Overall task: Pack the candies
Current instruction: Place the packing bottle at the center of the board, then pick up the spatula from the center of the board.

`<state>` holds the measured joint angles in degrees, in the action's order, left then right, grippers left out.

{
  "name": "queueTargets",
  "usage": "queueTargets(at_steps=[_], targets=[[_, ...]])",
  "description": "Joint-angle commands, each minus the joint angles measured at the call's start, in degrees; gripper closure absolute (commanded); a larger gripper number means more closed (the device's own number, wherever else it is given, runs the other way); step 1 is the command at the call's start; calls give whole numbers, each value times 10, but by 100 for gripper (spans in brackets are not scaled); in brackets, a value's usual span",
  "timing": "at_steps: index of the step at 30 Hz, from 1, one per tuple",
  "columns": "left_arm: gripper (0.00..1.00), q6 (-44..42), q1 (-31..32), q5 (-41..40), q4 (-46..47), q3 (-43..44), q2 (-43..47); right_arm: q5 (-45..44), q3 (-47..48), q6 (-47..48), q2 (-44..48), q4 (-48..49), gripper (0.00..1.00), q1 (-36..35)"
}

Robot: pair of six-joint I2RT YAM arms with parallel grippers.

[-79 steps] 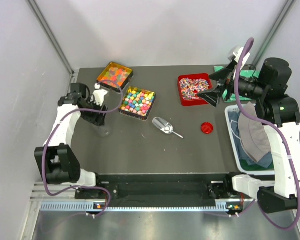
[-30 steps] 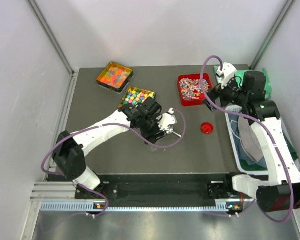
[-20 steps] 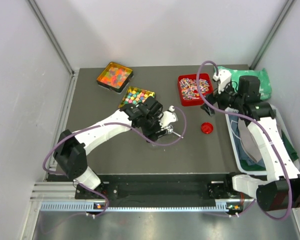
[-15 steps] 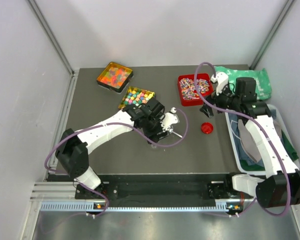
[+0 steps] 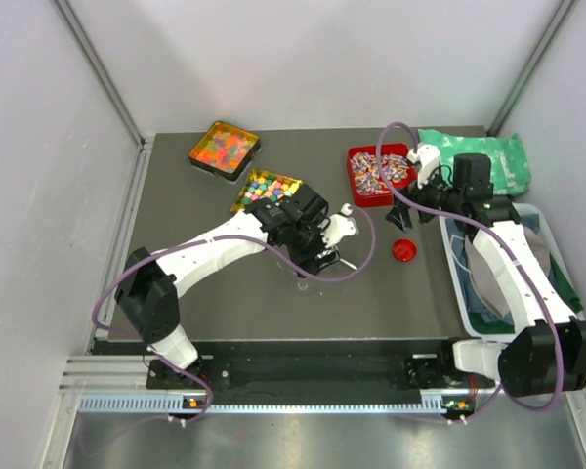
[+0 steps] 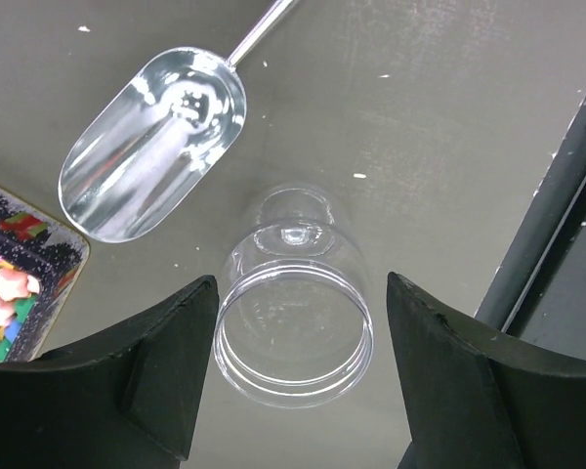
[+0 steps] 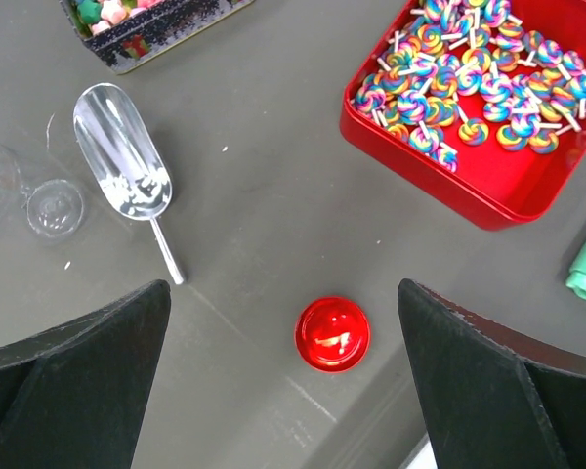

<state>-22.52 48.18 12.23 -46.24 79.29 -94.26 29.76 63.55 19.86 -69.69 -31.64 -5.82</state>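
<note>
Looking down from the wrist, we see the left gripper (image 6: 301, 283) with its black fingers (image 6: 166, 371) spread, straddling a clear plastic jar (image 6: 295, 327) that stands upright on the dark grey surface (image 6: 449, 127), mouth up. The jar's rim lies right by the finger on the tray's side, though we cannot tell whether they touch. A thin strip of surface shows between the rim and the other finger. Nothing is pinched.

The right gripper (image 7: 283, 288) hangs with its fingers spread wide, holding nothing, above a small round red lid (image 7: 332, 334) that lies flat on the surface.

The candies (image 5: 264, 186), small sweets in mixed pink, blue, green and yellow, fill a square black-walled tray (image 7: 166, 31) just beyond the left gripper. We see the tray set slightly askew to the surface's edges. The candies lie as a loose heap with no common direction. A shiny metal scoop (image 7: 122, 151) lies between tray and jar, bowl open upward. Its long axis is slanted, bowl toward the tray and thin handle pointing roughly toward the red lid.
</note>
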Motion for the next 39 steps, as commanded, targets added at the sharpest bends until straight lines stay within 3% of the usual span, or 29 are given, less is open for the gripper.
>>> queueTargets(at_steps=[1,7,11,21,29,39], targets=[[26,15,4,10,8,32,-5,25,-9,-8,-6,31,1,6],[20,9,-6,-48,4,55,14,33,-15,-7,-8,27,1,4],[15,2,-49,-50,-7,68,39,22,-20,6,-5,21,1,-19],[11,-36,-199,-21,56,-105,155,-28,-30,22,-54,42,7,-106],[12,-10,-203,-5,158,-214,150,-45,-43,-3,-135,92,26,-167],[12,4,-206,-5,216,-236,130,-66,-62,-11,-205,112,32,-206]])
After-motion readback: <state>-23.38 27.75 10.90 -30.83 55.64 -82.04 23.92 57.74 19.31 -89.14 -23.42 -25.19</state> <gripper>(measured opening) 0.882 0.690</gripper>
